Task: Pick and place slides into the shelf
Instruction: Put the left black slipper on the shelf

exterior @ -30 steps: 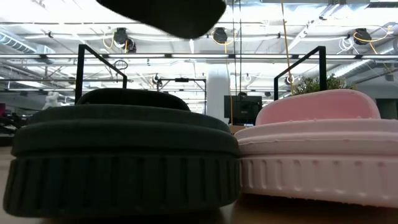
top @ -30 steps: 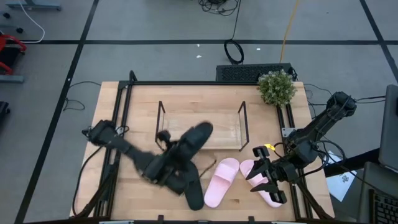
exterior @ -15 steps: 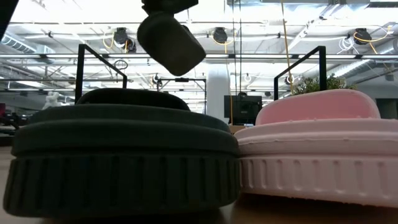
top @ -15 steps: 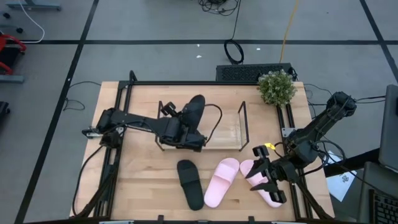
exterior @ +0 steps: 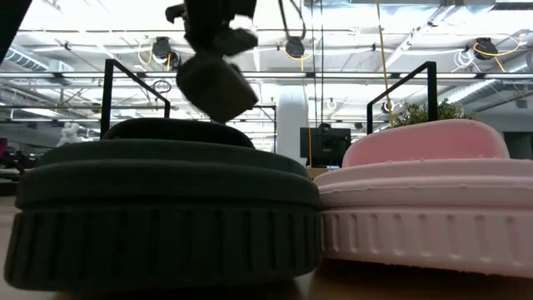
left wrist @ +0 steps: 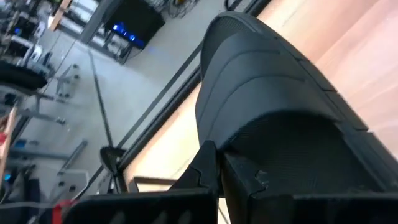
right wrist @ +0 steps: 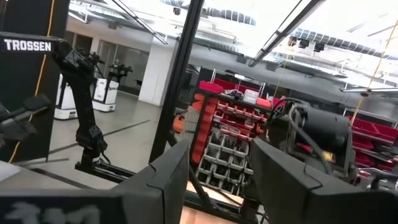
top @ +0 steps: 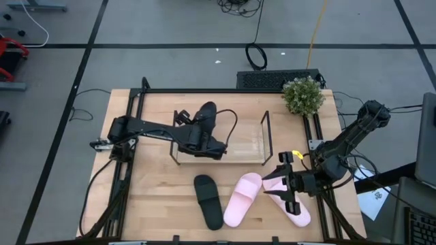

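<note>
My left gripper (top: 199,136) is shut on a matte black slide (top: 208,114) and holds it over the left part of the shelf (top: 246,147), a low wire rack on the table's far middle. In the low view that slide (exterior: 215,83) hangs under the gripper (exterior: 212,17). The second black slide (top: 208,201) lies sole-down near the table's near edge. Two pale pink slides (top: 242,197) (top: 294,207) lie to its right. My right gripper (top: 286,182) is open at the far end of the right pink slide, fingers (right wrist: 163,180) level; contact with the slide does not show. My left gripper holds the black slide by the end nearest the arm, beside its wide strap (left wrist: 280,143). The fingers (left wrist: 208,171) come from the table's left and near side. The slide is lifted clear and points toward the far edge. The exact place of contact is hidden by the slide.
A potted plant (top: 303,95) stands at the far right corner, next to a dark grille (top: 276,79) at the far edge. The black table frame (top: 136,109) runs along the left and far sides. Bare wood lies between the shelf and the slides.
My left gripper has carried the black slide from above the table's near middle toward the far edge, over the shelf's left part, and has then lowered it a little. My right gripper has turned about and shifted slightly toward the far edge over the right pink slide.
</note>
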You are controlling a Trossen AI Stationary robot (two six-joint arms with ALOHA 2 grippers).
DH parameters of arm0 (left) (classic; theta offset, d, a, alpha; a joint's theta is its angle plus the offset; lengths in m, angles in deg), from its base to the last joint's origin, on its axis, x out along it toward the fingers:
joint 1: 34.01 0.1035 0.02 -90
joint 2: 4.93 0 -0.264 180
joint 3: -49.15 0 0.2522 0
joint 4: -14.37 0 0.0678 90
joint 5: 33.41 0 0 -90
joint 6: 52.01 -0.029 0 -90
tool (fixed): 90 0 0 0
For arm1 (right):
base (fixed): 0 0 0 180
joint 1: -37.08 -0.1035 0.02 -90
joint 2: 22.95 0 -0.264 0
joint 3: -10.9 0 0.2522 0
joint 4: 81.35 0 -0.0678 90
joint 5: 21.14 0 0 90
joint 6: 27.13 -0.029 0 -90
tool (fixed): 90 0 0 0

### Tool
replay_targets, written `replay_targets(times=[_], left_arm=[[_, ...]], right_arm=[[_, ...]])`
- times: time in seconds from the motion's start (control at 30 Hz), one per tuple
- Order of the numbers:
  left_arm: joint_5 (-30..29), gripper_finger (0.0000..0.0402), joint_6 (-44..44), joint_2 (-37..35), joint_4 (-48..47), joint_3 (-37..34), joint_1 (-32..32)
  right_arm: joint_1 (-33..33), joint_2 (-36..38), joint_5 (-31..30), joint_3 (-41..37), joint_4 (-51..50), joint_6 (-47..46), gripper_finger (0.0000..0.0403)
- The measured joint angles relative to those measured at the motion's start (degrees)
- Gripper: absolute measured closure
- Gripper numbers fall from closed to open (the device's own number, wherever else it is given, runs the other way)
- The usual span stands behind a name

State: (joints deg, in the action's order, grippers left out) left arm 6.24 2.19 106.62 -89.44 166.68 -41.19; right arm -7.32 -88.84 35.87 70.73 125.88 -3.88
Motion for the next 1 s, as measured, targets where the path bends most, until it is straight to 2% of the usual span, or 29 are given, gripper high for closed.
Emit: replay_targets(times=[0.33,1.0], left_arm=[[3.63,0.0401,6.54,0.02,-0.02,-9.08,0.05],[6.90,0.0401,7.80,0.02,0.05,-12.33,-0.14]], right_arm=[[-1.29,0.00,0.00,0.00,-0.15,0.00,0.0238],[-1.46,0.00,0.00,0.00,-0.16,0.02,0.0238]])
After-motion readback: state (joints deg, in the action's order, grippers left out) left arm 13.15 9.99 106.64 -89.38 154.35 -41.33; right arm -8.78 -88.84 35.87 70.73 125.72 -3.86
